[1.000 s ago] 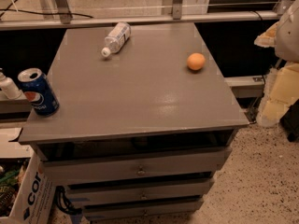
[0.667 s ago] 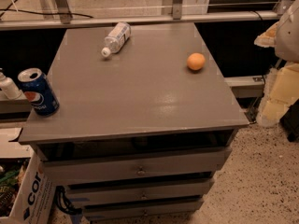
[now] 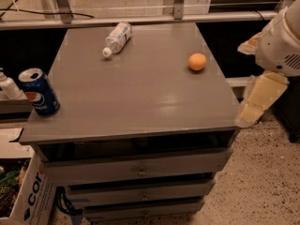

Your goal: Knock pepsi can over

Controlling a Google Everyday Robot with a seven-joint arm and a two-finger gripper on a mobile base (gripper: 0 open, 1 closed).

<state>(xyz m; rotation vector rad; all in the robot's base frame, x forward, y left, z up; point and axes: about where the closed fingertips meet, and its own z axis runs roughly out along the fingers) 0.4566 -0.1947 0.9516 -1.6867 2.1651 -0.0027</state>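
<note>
The pepsi can (image 3: pixel 39 92) is dark blue with a silver top and a round red-white-blue logo. It stands upright at the left edge of the grey cabinet top (image 3: pixel 140 97), near the front corner. My gripper (image 3: pixel 253 108) hangs off the right side of the cabinet, just past its front right corner, pointing down and to the left. It is far from the can, with the whole width of the top between them, and it holds nothing that I can see.
A clear plastic bottle (image 3: pixel 117 38) with a white cap lies on its side at the back of the top. An orange (image 3: pixel 197 62) sits near the right edge. A white bottle (image 3: pixel 8 86) stands left of the can, off the top. A cardboard box (image 3: pixel 23 191) stands on the floor at lower left.
</note>
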